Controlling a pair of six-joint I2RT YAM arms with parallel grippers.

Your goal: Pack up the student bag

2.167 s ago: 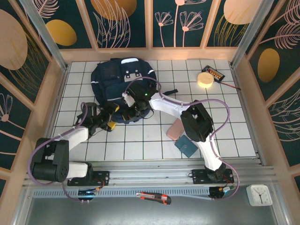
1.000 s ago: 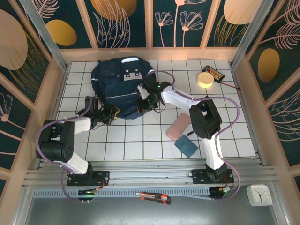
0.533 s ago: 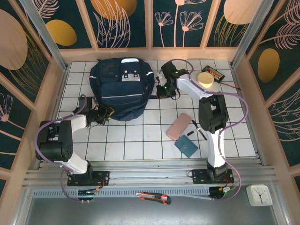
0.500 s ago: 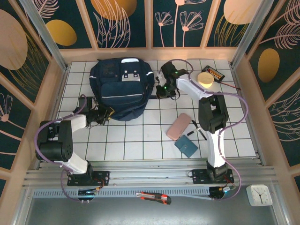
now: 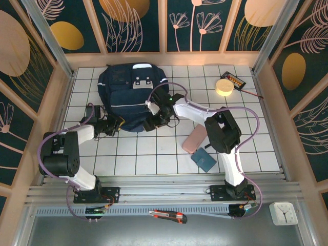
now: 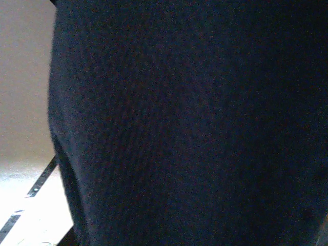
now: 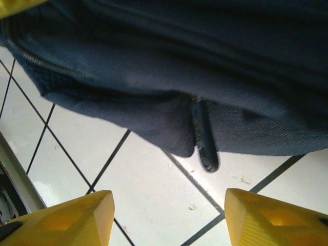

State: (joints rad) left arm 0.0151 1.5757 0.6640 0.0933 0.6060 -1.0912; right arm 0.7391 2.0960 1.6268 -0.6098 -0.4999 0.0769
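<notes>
The white tiled table [image 5: 169, 164] is boxed in by peach-framed walls on three sides, and the student bag [image 5: 130, 95] takes up the far-left part of it, its top edge close against the back wall. Open tiles run along the whole near strip in front of the bag and across the left-hand corner; to the bag's right a few free tiles separate it from a pale round disc [image 5: 224, 86] and a small black device [image 5: 236, 80] in the far-right corner. Nearer, beside the right arm's elbow, lie a pink case [image 5: 194, 138] and a teal wallet [image 5: 203, 160], just beside each other, so that side is tighter. The right gripper [image 5: 152, 122] sits low at the bag's near-right hem; from its wrist camera the yellow fingertips [image 7: 72, 218] stand wide apart over bare tile with nothing between them, and a dark tab [image 7: 204, 138] hangs off the bag's edge just beyond them, not touched. The left gripper [image 5: 114, 125] is pressed up to the bag's near-left hem with its jaws closed down narrow; its own camera sees dark navy cloth right up close, and I cannot tell whether any fabric is pinched. The bag lies flat, front face up, its white-grey patches toward the back wall and its bottom toward the arms, long axis running near to far.
</notes>
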